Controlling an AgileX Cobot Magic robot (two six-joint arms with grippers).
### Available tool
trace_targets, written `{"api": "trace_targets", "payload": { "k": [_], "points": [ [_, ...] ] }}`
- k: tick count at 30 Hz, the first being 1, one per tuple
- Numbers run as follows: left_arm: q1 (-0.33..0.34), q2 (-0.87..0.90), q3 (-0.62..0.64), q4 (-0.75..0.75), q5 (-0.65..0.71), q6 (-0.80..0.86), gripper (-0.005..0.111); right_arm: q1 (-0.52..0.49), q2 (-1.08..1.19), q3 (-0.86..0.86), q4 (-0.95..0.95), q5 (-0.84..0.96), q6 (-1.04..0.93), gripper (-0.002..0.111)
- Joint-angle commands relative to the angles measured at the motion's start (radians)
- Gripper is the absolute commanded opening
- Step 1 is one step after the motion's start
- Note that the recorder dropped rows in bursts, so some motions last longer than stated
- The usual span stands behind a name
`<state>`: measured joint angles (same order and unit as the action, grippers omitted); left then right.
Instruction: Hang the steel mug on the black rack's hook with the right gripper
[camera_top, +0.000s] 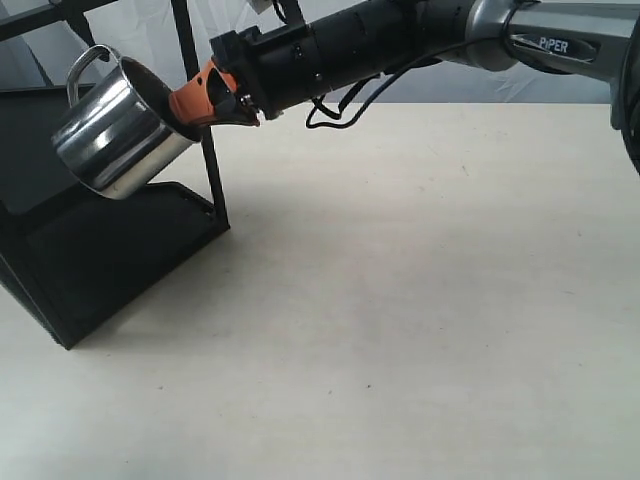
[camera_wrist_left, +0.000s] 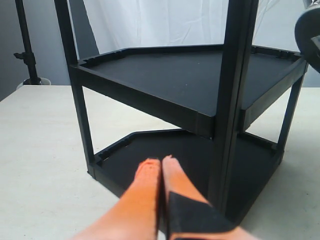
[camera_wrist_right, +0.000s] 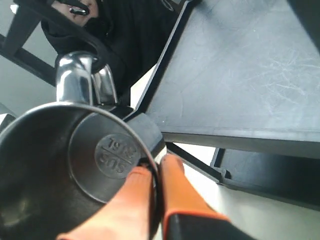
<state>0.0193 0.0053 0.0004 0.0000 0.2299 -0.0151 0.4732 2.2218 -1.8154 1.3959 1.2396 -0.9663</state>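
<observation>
The steel mug (camera_top: 118, 128) hangs tilted in the air beside the black rack (camera_top: 100, 250), its mouth facing my right gripper (camera_top: 203, 103). That gripper is shut on the mug's rim, with one orange finger inside the cup and one outside (camera_wrist_right: 155, 169). The mug's looped handle (camera_top: 85, 65) points up and sits right at the thin black hook (camera_top: 82, 35) under the rack's upper bar. In the right wrist view the hook (camera_wrist_right: 97, 49) curves over the handle (camera_wrist_right: 82, 80); whether it passes through the loop I cannot tell. My left gripper (camera_wrist_left: 161, 161) is shut and empty, well above the table before the rack.
The rack stands on a cream table (camera_top: 400, 300) at the far left. A black cable (camera_top: 340, 108) loops under the right arm. A tripod stand (camera_wrist_left: 25, 50) and a white curtain are behind the rack. The rack's upright post (camera_top: 200, 110) is just behind the right gripper.
</observation>
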Motion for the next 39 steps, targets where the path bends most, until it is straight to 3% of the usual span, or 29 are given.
{"api": "trace_targets", "payload": {
  "k": [1, 6, 8, 10, 19, 26, 30, 36, 39],
  "points": [
    [-0.001, -0.005, 0.0, 0.0, 0.001, -0.002, 0.002, -0.003, 0.03, -0.005, -0.044, -0.019, 0.022, -0.001],
    [-0.001, -0.005, 0.0, 0.0, 0.001, -0.002, 0.002, -0.003, 0.028, -0.005, -0.044, -0.019, 0.036, 0.002],
    [-0.001, -0.005, 0.0, 0.0, 0.001, -0.002, 0.002, -0.005, 0.028, -0.005, -0.044, -0.019, 0.042, 0.028],
    [-0.001, -0.005, 0.0, 0.0, 0.001, -0.002, 0.002, -0.005, 0.028, -0.005, -0.044, -0.019, 0.043, 0.037],
    [-0.001, -0.005, 0.0, 0.0, 0.001, -0.002, 0.002, -0.081, -0.04, -0.005, -0.073, -0.019, 0.09, 0.034],
    [-0.001, -0.005, 0.0, 0.0, 0.001, -0.002, 0.002, -0.124, -0.171, -0.005, -0.258, -0.019, 0.152, 0.032],
    [-0.001, -0.005, 0.0, 0.0, 0.001, -0.002, 0.002, -0.124, -0.292, 0.025, -0.461, -0.019, 0.211, -0.001],
    [-0.001, -0.005, 0.0, 0.0, 0.001, -0.002, 0.002, -0.131, -0.561, 0.3, -0.532, -0.019, 0.204, 0.0],
    [-0.001, -0.005, 0.0, 0.0, 0.001, -0.002, 0.002, -0.133, -0.728, 0.487, -0.627, -0.217, 0.236, 0.0]
  ]
}}
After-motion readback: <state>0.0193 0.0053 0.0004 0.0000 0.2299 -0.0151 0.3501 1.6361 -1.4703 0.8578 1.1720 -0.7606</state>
